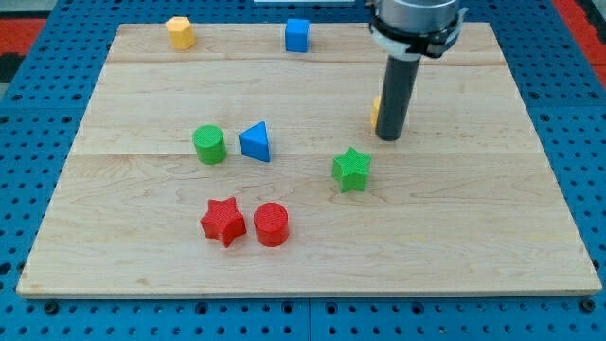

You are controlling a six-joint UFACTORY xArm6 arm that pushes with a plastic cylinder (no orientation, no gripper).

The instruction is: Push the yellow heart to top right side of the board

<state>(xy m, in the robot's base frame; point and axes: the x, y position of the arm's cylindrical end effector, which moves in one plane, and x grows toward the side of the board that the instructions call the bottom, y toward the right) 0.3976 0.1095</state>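
Wooden board [312, 237] fills most of the view, sitting on a blue perforated table [28, 114]. Arm rod [396, 95] comes down from the view's top, right of centre. No jaws on this rig, just a plain rod, so there is nothing to open or close. My tip [389, 138] sits on the board in its upper right quarter.

The yellow heart [376, 111] is almost fully hidden behind the rod; only a sliver shows at the rod's left edge, touching or just beside it. I can't confirm the shape from here.

Other blocks:
- green star [351, 170], just below my tip
- red star [223, 221] and red cylinder [271, 224], side by side near the bottom edge, left of centre
- green cylinder [209, 144] and blue triangle [256, 142], mid-left
- blue cube [297, 35] at the top edge, centre
- yellow hexagon [180, 31] near the top left corner

Handling, my judgement: the heart looks small, light and rigid, and should slide easily on smooth wood. It likely spins if hit off-centre. Nothing to grip, so contact should be on its lower left face, pushing through the centre toward the top right corner. The tip looks to be on the wrong side now and probably needs to go round.
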